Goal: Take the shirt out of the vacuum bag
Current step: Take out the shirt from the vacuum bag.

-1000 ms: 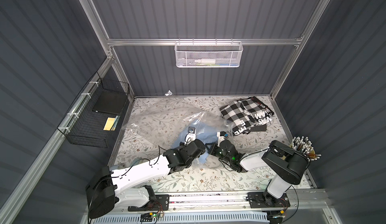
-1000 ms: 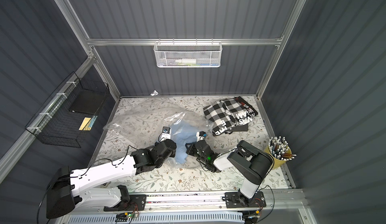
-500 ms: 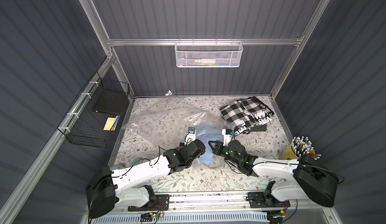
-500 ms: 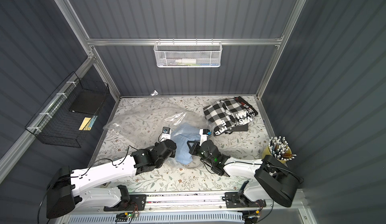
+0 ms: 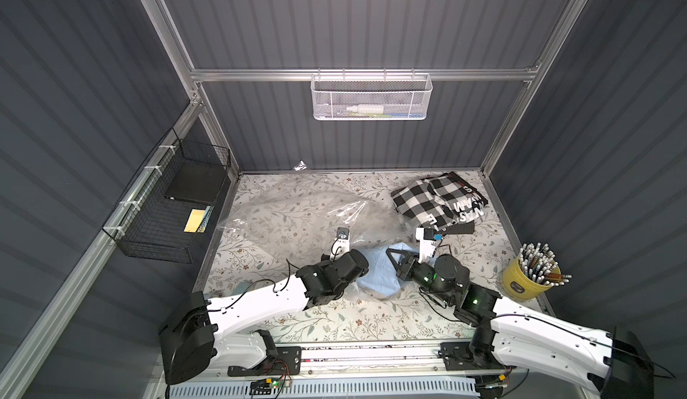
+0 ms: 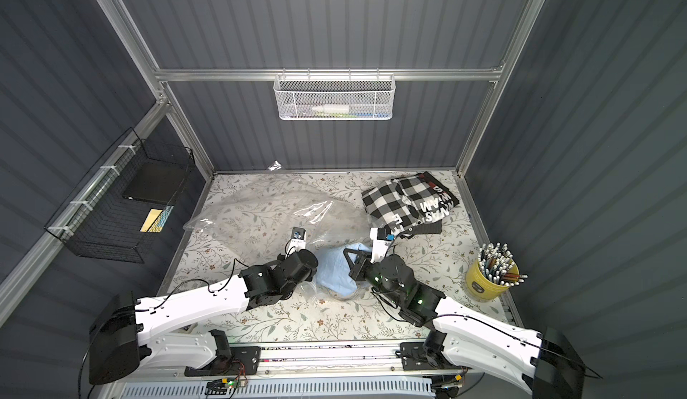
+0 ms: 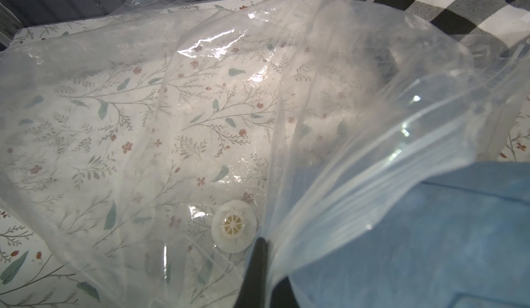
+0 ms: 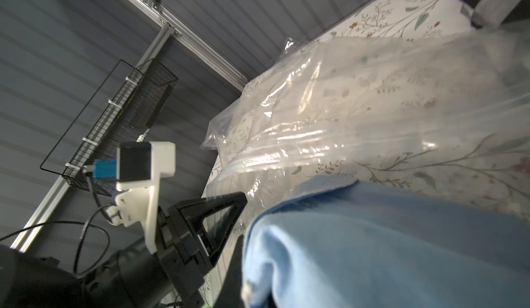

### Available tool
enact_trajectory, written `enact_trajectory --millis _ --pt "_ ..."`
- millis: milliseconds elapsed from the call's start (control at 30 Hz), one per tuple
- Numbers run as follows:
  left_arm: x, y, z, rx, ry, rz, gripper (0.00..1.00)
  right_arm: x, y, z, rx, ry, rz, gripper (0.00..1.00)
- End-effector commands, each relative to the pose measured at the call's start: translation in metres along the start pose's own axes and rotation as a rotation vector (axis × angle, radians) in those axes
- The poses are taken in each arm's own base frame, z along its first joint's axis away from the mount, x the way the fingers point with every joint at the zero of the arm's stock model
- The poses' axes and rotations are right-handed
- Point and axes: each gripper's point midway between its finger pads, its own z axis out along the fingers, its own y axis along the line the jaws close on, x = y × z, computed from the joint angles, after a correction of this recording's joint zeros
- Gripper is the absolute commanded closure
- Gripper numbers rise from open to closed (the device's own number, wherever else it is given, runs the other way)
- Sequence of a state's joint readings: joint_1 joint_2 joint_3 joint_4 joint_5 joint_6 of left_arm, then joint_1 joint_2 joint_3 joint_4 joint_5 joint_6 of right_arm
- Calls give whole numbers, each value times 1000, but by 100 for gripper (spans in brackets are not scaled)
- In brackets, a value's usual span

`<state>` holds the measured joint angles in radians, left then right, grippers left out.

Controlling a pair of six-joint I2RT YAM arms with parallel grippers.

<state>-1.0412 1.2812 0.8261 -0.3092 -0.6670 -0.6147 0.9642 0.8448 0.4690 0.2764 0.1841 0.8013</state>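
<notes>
The shirt (image 5: 379,278) is pale blue, soft, matte cloth, loosely bunched directly under and around the right tool (image 5: 389,253). That tool is pinched nearly shut, and in the right wrist view a folded edge of the cloth sits right at its fingers, so I judge it has the shirt. The vacuum bag (image 5: 297,215) is a wide, clear, glossy film, creased and crinkled, spreading away ahead of both tools across the flower-printed worktop (image 5: 334,322). The left tool (image 7: 258,249) is closed, its dark tips nipping a fold of the film. The round white valve (image 7: 234,226) lies just beside those tips, and the ribbed zip-seal edge (image 7: 387,171) runs off to their other side, over the blue cloth. From the left wrist view much of the shirt looks clear of the mouth, though part of it seems to lie beneath the film. The shirt should be light and limp: it will drape and stretch rather than slide as one piece, so a bunched fold or hem gives the surest hold. The film is slick, thin and springy, likely to slip from a shallow pinch, and the stiffer zip strip should hold better. A black-and-white checked garment (image 5: 420,200) lies well beyond the right tool, apart from the shirt.
</notes>
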Motion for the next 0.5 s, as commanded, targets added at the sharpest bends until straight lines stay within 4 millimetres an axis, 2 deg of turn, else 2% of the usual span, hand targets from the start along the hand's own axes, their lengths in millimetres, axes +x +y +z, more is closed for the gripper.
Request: enact_trajectory --millis 0,233,367,467 --pt "0 4 0 -27 5 13 100 -45 20 -16 2 -150 -56 100" --pt "3 7 -2 -27 10 10 100 -109 42 -32 0 -250 -113 100" --pt "6 7 -2 -25 20 5 100 -154 29 -36 -12 -275 -65 100" --pt "8 8 -2 -24 23 -1 100 -187 33 -47 -34 -321 -76 100"
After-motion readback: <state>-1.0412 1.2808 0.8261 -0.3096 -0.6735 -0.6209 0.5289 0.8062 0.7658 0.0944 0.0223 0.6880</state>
